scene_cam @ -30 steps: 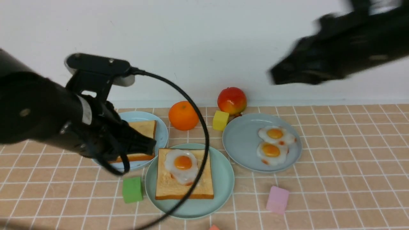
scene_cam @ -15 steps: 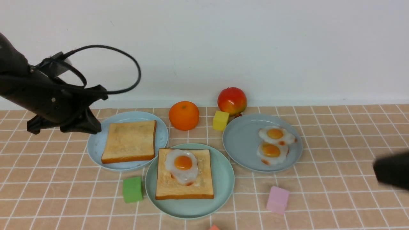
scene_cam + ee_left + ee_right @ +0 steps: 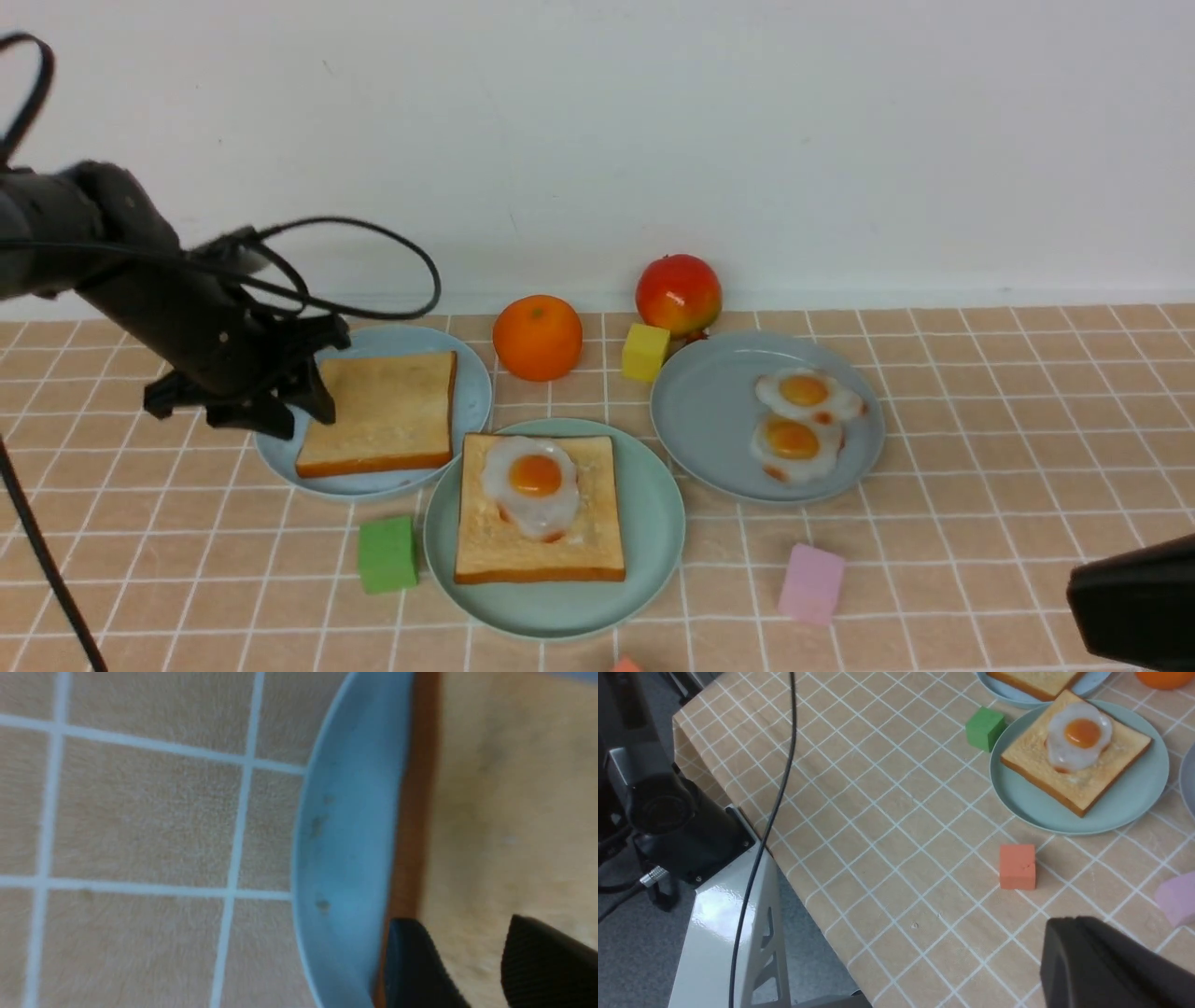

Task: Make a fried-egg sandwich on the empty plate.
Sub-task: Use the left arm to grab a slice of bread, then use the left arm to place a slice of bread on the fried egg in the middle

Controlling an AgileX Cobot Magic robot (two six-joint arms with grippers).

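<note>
Right jaws shut, high at near right of bench [image 3: 980,467]. Mid-bench: mint plate [image 3: 665,523] with toast [image 3: 541,553] and egg [image 3: 534,485] on top, no lid slice yet. Behind, left: blue plate [image 3: 472,392] with spare toast [image 3: 392,411]; left jaws wide, at its left crust. Spare toast likely light, stiff, a bit slick; pinch across crust edge from the side, keep it flat.

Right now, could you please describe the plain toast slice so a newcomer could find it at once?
On the tiled table, find the pale blue plate on the robot's left. The toast slice on it is bare, whereas the other slice, on the neighbouring mint-green plate, carries a fried egg.
</note>
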